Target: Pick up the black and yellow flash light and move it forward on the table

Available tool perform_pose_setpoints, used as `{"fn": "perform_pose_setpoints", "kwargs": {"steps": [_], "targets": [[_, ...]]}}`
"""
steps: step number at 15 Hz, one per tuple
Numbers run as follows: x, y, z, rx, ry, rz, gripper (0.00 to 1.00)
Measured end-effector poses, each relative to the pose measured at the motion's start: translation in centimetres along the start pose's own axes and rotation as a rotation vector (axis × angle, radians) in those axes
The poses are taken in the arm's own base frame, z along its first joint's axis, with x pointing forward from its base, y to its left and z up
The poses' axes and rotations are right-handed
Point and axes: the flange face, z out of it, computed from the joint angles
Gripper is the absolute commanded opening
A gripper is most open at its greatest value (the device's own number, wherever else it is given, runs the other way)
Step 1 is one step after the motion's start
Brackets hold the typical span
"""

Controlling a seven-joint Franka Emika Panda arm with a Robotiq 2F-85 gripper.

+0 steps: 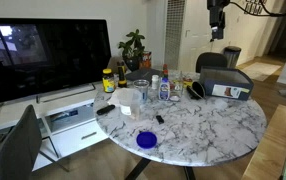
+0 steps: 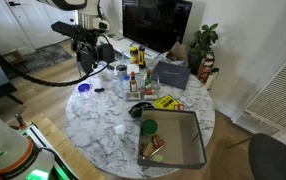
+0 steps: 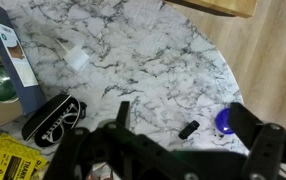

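The black glasses case lies on the white marble table, at the lower left of the wrist view beside a yellow package. It also shows in both exterior views, among the clutter. My gripper is open and empty and hangs high above the table. Its fingers frame a small black item and a blue lid far below. The gripper shows at the top of an exterior view and above the table edge in an exterior view.
Bottles and jars crowd the table's middle. A box stands by the glasses case. A grey tray holds small items. A TV on a low white stand, a plant and chairs surround the table.
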Motion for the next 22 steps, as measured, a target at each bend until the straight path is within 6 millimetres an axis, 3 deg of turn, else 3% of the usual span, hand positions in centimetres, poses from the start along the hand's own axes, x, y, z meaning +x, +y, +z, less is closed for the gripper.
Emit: {"fn": "perform_pose_setpoints", "kwargs": {"steps": [9,12,15,18,22], "targets": [[0.0,0.0,0.0,0.000,0.000,0.000,1.00],[1.0,-0.1,-1.1,-0.014,0.034,-0.006,1.00],[4.7,-1.1,-4.3,-0.044,0.100,-0.040,1.00],[10.0,-2.5,-7.0,-0.072,0.145,-0.097,1.00],[17.5,-3.4,-8.0,-0.079,0.194,-0.152,1.00]]}}
